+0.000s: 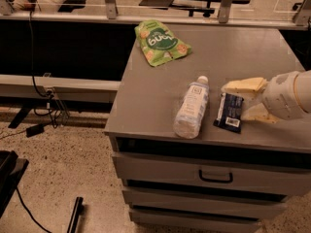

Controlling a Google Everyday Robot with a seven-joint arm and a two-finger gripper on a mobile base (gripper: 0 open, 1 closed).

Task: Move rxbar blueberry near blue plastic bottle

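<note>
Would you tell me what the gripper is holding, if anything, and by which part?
Nothing: the gripper is at the rxbar's right edge, the bar lying flat on the cabinet.

The gripper [234,101], at the right edge of the cabinet top [160,96], has two pale cream, wedge-shaped fingers [245,85] standing apart from each other. They join a rounded, off-white wrist housing [284,101] with a smooth, matte shell. A faint seam seems to ring it, though the dim view leaves that unsure
</note>
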